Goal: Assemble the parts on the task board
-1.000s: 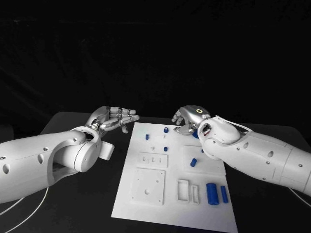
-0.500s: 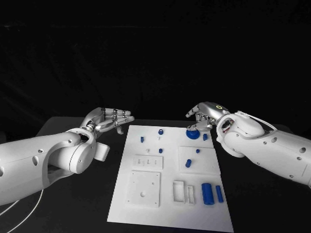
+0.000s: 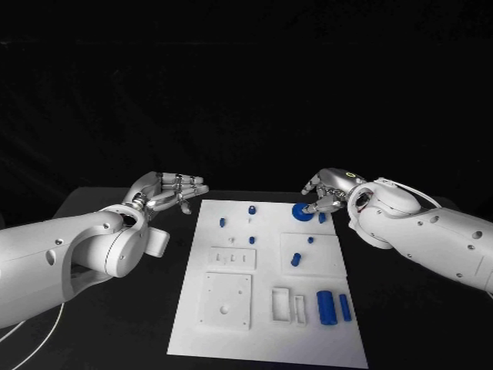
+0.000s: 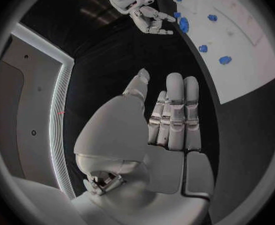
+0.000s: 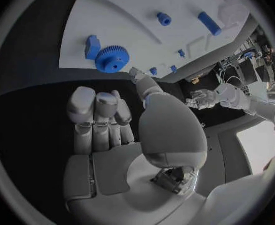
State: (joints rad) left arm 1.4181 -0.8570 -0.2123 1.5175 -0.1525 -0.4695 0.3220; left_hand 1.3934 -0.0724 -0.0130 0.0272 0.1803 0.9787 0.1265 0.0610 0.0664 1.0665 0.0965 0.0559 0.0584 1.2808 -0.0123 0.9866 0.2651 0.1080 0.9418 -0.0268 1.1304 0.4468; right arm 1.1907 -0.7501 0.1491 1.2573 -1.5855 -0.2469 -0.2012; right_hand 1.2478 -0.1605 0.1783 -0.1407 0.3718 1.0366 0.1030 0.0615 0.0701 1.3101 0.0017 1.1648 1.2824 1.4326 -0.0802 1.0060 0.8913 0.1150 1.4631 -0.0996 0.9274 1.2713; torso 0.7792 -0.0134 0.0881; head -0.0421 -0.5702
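My right hand (image 3: 326, 189) hovers empty, fingers apart, by the gear (image 3: 302, 210); left hand (image 3: 169, 189) open too. Gear looks light, rigid; I'd pinch its toothed rim.

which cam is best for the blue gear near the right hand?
Right wrist view: the blue gear lies on the task board unobstructed, teeth visible. Head view shows it small, beside the right hand. Left wrist view gives only a distant blue blob.

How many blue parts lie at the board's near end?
2: the thick blue cylinder and the thin blue cylinder, side by side by the task board's right edge. Nothing covers that end.
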